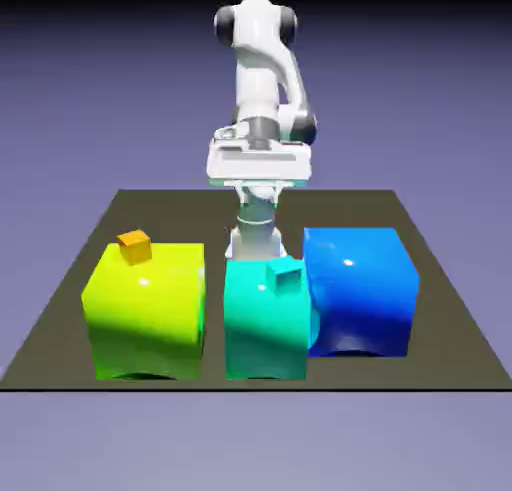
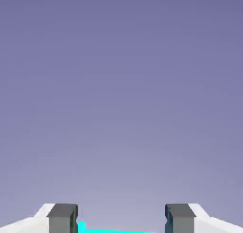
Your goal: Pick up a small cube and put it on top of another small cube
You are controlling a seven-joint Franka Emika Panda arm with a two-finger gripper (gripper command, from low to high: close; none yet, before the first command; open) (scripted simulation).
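The small orange cube [image 1: 134, 246] sits on top of a large yellow-green block [image 1: 147, 309] at the exterior view's left. The other small cube [image 1: 285, 274], teal, rests on the large teal block [image 1: 264, 319] in the middle. My gripper [image 1: 258, 169] hangs well above and behind both cubes, far from either. In the hand view the gripper [image 2: 121, 219] is open. Its two grey fingertips [image 2: 61, 219] stand wide apart with nothing between them. Only plain backdrop and a thin teal sliver [image 2: 114, 230] show at the bottom edge there.
A large glossy blue block [image 1: 360, 291] stands right of the teal block, touching it. All three big blocks sit near the front edge of the dark mat [image 1: 60, 309]. The arm's column rises behind the teal block.
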